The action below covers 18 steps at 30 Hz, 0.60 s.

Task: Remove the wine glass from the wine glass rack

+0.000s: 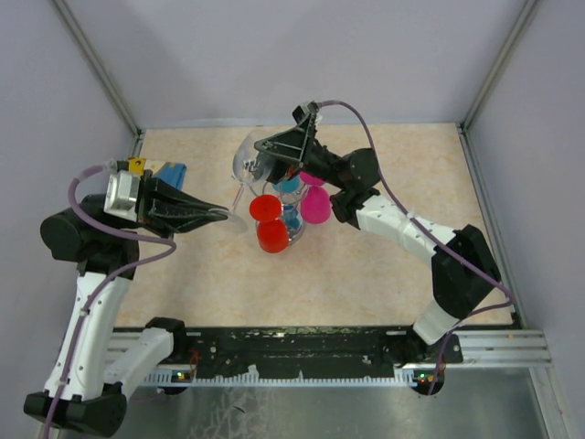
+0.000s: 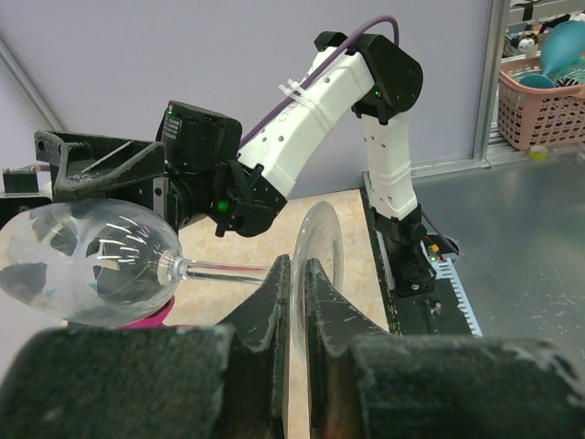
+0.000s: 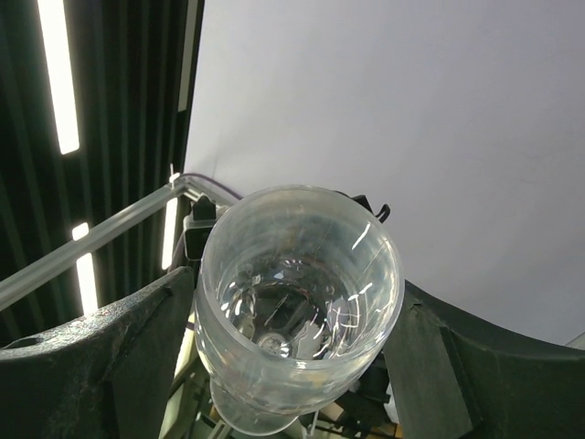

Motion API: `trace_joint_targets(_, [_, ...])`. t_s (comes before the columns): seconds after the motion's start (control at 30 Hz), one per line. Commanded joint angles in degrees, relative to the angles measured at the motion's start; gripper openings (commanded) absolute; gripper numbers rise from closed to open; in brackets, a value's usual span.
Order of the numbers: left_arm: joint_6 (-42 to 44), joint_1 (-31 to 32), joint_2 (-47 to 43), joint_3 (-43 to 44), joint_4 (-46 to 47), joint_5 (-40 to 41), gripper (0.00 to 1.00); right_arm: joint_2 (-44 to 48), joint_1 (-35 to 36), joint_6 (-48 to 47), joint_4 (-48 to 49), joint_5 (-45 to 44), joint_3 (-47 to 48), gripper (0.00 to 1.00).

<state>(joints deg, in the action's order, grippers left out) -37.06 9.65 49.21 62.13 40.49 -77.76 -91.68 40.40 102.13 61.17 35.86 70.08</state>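
Observation:
A clear wine glass (image 1: 249,161) hangs tilted in the air left of the wine glass rack (image 1: 292,219), clear of it. My left gripper (image 1: 222,215) is shut on the glass's round foot (image 2: 322,242), which stands edge-on between the jaws (image 2: 297,274). The stem runs to the bowl (image 2: 87,261). My right gripper (image 1: 274,154) spans the bowl (image 3: 297,293), one finger (image 3: 137,338) against each side. The chrome rack is mostly hidden by coloured glasses.
Two red glasses (image 1: 270,224), two pink ones (image 1: 315,205) and two blue ones (image 1: 289,186) hang on the rack. A blue object (image 1: 172,172) lies behind my left wrist. A pink basket (image 2: 544,87) stands outside the cell. Walls enclose the table.

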Motion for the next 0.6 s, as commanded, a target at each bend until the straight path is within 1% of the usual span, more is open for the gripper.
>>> trace_joint_targets(0.0, [1.67,0.28,-0.71,1.97,-0.06,0.75,0.0,0.86,1.0,0.18,4.3,0.18,2.48,0.77])
trace_joint_targets(0.13, [2.23,0.28,-0.7,2.12,-1.34,0.9,0.0,1.24,1.08,-0.85,3.17,0.31,2.38,0.74])
trace_joint_targets(0.27, [2.91,0.28,-0.9,2.21,-2.52,1.39,0.0,0.83,1.04,-0.23,4.49,0.1,2.0,0.69])
trace_joint_targets(0.33, [3.71,0.28,-1.04,2.36,-3.66,1.61,0.09,0.64,1.04,0.15,5.0,0.03,1.74,0.69])
trace_joint_targets(0.37, [3.96,0.28,-1.23,2.46,-4.21,1.78,0.16,0.55,1.07,0.25,5.36,-0.12,1.65,0.69])
trace_joint_targets(0.4, [4.35,0.28,-1.29,2.55,-4.68,1.84,0.2,0.47,1.08,0.31,5.44,-0.17,1.57,0.69])
trace_joint_targets(0.47, [5.13,0.28,-1.55,2.68,-5.5,2.03,0.4,0.37,1.08,0.52,5.45,-0.32,1.5,0.69])
trace_joint_targets(0.5, [5.6,0.28,-1.65,2.75,-6.04,2.15,0.48,0.28,1.06,0.59,5.45,-0.32,1.44,0.69])
trace_joint_targets(0.53, [6.03,0.28,-1.68,2.77,-6.56,2.19,0.56,0.2,1.08,0.68,5.49,-0.39,1.46,0.69])
trace_joint_targets(0.57, [6.43,0.28,-1.88,2.82,-6.95,2.25,0.61,0.14,1.08,0.77,5.5,-0.43,1.41,0.69])
